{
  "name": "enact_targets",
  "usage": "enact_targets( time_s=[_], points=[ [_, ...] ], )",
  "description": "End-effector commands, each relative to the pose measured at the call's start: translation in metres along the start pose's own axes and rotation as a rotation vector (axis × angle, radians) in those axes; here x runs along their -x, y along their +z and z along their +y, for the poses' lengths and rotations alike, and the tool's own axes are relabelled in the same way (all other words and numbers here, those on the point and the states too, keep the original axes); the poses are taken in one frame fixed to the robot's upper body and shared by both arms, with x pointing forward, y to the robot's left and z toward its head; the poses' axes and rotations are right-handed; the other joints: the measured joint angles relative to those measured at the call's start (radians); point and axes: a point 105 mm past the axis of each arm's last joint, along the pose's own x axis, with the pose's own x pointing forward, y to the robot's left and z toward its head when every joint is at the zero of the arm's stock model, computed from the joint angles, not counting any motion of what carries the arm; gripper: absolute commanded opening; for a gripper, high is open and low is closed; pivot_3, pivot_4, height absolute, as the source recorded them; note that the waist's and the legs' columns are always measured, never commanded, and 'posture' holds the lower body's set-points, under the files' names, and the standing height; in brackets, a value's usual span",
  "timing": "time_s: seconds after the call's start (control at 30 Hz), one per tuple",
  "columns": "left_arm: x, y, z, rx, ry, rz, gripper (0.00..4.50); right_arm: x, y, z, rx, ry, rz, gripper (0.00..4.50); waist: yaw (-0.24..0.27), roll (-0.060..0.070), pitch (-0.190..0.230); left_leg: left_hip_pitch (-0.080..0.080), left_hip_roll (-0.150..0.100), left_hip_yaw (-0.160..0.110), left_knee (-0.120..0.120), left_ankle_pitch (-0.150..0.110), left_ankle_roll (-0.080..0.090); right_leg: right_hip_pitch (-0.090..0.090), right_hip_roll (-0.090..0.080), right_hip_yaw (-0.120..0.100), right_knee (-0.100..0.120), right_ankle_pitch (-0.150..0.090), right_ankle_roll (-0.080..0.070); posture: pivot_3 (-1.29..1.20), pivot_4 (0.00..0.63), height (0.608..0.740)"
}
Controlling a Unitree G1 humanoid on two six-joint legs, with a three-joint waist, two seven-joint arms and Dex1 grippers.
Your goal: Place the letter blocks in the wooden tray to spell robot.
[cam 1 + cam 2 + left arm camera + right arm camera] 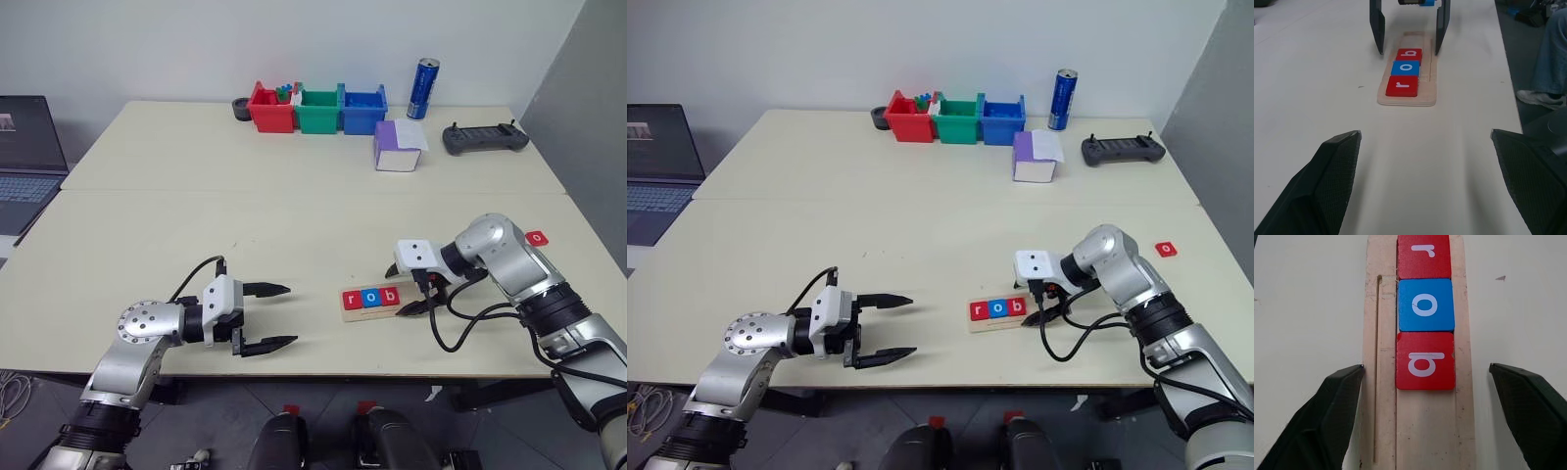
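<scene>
Spanning the whole scene, the pale desk (294, 215) carries at its far edge a red bin (269, 108), a green bin (317, 110) and a blue bin (362, 110), with a blue can (423, 88), a purple-and-white box (397, 147) and a dark handheld controller (484, 138) near them, and a laptop (24, 157) off to the left. Near the front edge lies the wooden tray (374, 311), holding three letter blocks in a touching row: a red r (1424, 254), a blue o (1425, 304) and a red b (1425, 361). The right gripper (409, 290) hangs over the tray's right end, jaws spread wide with one on each side of the tray and the b tile between them, touching neither as far as the wrist view shows; the groove past the b is bare. The left gripper (265, 316) hovers well to the left of the tray, pointing toward it, jaws spread and holding nothing. One more red tile (535, 238) lies apart by the desk's right edge, beyond the right arm; its letter looks like an o, though it is small.
</scene>
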Motion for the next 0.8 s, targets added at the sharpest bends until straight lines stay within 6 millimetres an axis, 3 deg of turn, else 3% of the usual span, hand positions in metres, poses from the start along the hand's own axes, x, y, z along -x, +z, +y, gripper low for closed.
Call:
enact_targets(
  time_s=[0.03, 0.17, 0.3, 0.37, 0.53, 0.63, 0.8],
  points=[
    [0.004, 0.007, 0.003, -0.034, 0.01, -0.006, 4.5, 0.027, 0.017, -0.006, 0.042, -0.044, -0.051, 4.15, 0.001, 0.0, 0.0, 0.0, 0.0, 0.0, 0.0, 0.0, 0.0, 0.0, 0.0, 0.0, 0.0, 0.0, 0.0, 0.0, 0.15, 0.74],
    [0.004, 0.007, 0.002, -0.037, 0.005, -0.007, 4.5, 0.055, 0.021, -0.005, -0.026, -0.111, -0.12, 4.15, 0.001, 0.0, 0.0, 0.0, 0.0, 0.0, 0.0, 0.0, 0.0, 0.0, 0.0, 0.0, 0.0, 0.0, 0.0, 0.0, 0.15, 0.74],
    [0.006, 0.007, 0.001, -0.036, 0.001, -0.008, 4.5, 0.097, -0.001, -0.007, -0.24, -0.296, -0.199, 4.15, 0.003, 0.0, 0.0, 0.0, 0.0, 0.0, 0.0, 0.0, 0.0, 0.0, -0.001, 0.0, 0.0, 0.0, 0.0, 0.0, 0.15, 0.74],
    [0.005, 0.006, 0.0, -0.032, -0.004, -0.008, 4.5, 0.121, -0.023, -0.009, -0.371, -0.472, -0.228, 4.15, 0.005, -0.001, 0.0, 0.0, 0.0, 0.0, 0.0, 0.0, 0.0, 0.0, -0.001, 0.0, -0.001, 0.0, 0.0, 0.0, 0.15, 0.74],
    [0.0, 0.006, 0.0, -0.025, -0.019, -0.023, 4.5, 0.182, -0.108, -0.019, -0.808, -1.13, -0.23, 4.15, 0.003, -0.001, 0.0, 0.0, -0.001, 0.0, 0.0, 0.0, 0.0, 0.0, -0.002, 0.0, -0.001, 0.0, 0.0, 0.0, 0.15, 0.74],
    [-0.005, 0.007, 0.0, -0.024, -0.034, -0.033, 4.5, 0.181, -0.135, -0.007, -0.931, -1.22, -0.204, 4.15, 0.001, -0.001, -0.001, 0.0, -0.001, 0.001, 0.0, 0.0, 0.0, 0.0, -0.002, 0.0, 0.0, 0.0, -0.001, 0.0, 0.15, 0.74],
    [-0.005, 0.008, 0.006, -0.032, -0.048, -0.031, 4.5, 0.181, -0.162, -0.012, -0.992, -1.28, -0.157, 4.15, -0.006, 0.0, -0.001, 0.001, -0.001, 0.001, -0.001, 0.0, 0.0, 0.0, -0.001, 0.0, 0.0, 0.0, -0.001, 0.0, 0.15, 0.74]
  ],
)
